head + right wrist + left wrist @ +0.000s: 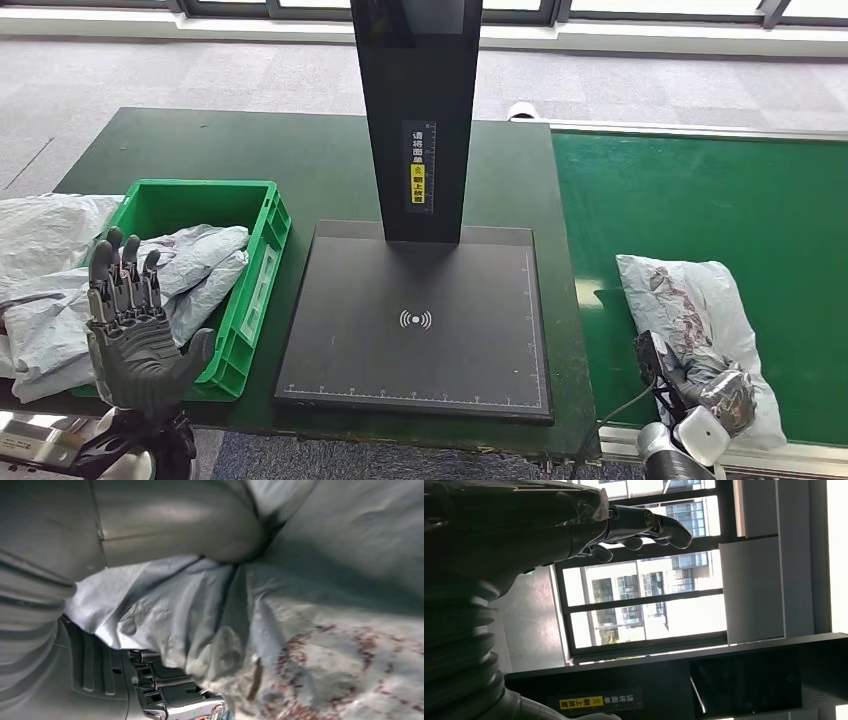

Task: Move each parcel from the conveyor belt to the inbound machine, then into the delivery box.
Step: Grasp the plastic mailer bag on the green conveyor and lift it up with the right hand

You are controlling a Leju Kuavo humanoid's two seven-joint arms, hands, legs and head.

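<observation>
Now right hand (725, 395) grips parcel (690, 300) on conveyor belt (700, 190).

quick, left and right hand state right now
left robot hand: open, fingers raised and spread, holding nothing
right robot hand: gripping the grey parcel on the conveyor belt

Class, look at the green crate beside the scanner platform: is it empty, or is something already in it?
Not empty. The green crate already holds a crumpled grey parcel, which drapes over its near left wall towards more grey bags outside it.

bright daylight; backlit left wrist view, dark.
</observation>
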